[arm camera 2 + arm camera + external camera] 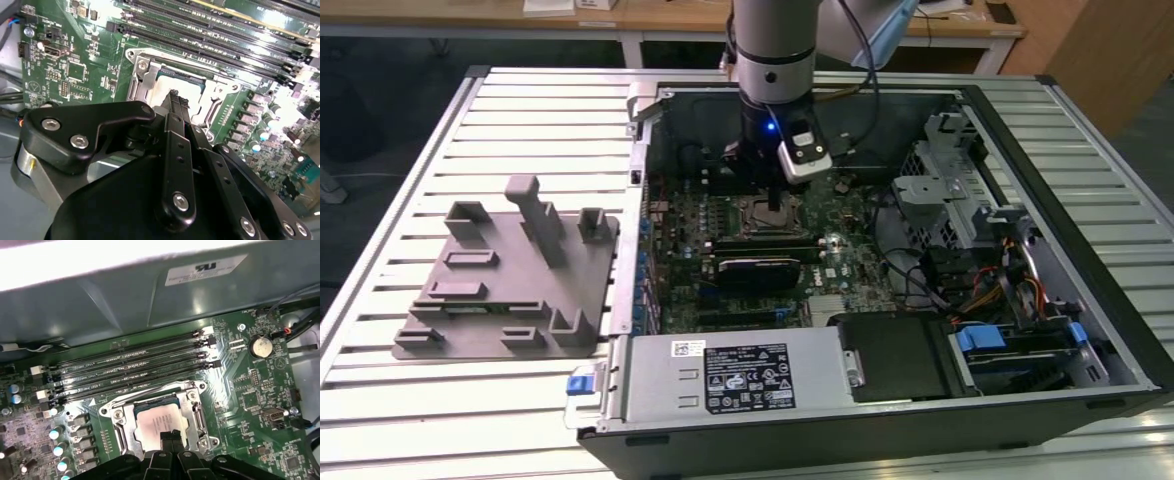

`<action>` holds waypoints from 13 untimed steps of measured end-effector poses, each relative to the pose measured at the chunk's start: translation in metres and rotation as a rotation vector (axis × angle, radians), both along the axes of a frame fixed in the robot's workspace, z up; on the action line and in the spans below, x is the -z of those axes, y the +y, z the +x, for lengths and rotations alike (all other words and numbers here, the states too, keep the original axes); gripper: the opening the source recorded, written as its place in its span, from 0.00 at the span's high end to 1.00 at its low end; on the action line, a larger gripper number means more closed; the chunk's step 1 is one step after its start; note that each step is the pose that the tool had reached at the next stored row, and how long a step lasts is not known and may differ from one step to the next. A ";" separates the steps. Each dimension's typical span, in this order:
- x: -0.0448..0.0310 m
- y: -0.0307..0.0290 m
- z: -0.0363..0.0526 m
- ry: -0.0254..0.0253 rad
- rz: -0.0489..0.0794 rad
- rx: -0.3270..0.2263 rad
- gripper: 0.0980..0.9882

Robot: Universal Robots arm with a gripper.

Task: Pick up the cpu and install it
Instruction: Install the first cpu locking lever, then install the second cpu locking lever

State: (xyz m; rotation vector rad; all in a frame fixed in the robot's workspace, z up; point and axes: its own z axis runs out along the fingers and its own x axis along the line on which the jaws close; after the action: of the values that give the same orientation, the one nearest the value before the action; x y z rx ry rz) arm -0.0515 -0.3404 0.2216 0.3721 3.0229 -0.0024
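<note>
Black pincer (171, 439) over square silver cpu (159, 421).

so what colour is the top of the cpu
Shiny silver, with a pale rim; the cpu shows best in the first wrist view.

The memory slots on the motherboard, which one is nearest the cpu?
The slot running right along the socket frame holding the cpu; the other three lie beyond it, toward the case wall.

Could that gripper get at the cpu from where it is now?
Probably yes. The gripper is right over the cpu, which lies in the socket on the motherboard. In both wrist views nothing sits between them.
</note>
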 end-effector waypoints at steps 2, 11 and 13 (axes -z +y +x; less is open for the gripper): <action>-0.0006 0.0000 0.0000 -0.0001 0.000 0.000 0.99; -0.0010 0.0000 0.0000 0.0000 0.000 0.000 0.99; -0.0012 -0.0004 0.0000 0.0002 0.000 0.000 0.99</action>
State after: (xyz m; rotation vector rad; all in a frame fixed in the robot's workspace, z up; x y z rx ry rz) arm -0.0516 -0.3408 0.2228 0.3720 3.0231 -0.0029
